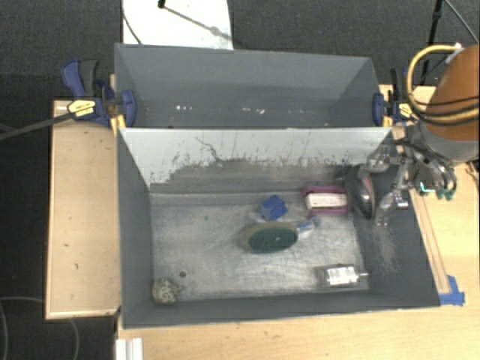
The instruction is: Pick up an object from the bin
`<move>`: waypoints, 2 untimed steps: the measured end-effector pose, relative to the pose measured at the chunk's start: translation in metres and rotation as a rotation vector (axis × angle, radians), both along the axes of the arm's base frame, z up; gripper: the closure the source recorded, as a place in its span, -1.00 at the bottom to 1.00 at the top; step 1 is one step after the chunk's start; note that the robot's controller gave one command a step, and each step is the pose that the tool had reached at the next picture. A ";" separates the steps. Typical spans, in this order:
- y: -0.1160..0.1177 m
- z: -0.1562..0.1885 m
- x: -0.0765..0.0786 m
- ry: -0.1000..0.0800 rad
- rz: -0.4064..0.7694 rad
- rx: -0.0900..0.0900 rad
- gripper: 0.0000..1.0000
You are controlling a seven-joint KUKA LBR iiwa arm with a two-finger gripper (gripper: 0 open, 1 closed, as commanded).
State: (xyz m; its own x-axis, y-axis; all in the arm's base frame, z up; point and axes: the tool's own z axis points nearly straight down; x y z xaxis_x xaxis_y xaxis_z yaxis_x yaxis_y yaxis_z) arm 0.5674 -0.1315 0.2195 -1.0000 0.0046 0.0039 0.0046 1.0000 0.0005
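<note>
- Camera view: the gripper (pixel 381 195) hangs at the 3 o'clock side of the grey bin (pixel 247 152), low over the sloping right wall. I cannot tell if it is spread or pressed together.
- The thing nearest to it is a dark, shiny oval object at its fingers; a small pink and white box (pixel 326 199) lies on the bin floor just beside the gripper, at its 9 o'clock.
- Near the middle of the floor lies a dark green oval thing (pixel 270 238), and a small blue piece (pixel 274 207) is close at its 12 o'clock.
- A white and black packet (pixel 343 276) lies toward 5 o'clock.
- A brownish lump (pixel 165 291) sits in the 7 o'clock corner, well apart from the others.
</note>
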 end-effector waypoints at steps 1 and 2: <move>0.054 -0.122 0.022 -0.025 -0.141 -0.004 -1.00; 0.004 -0.135 0.032 -0.035 -0.250 0.007 -1.00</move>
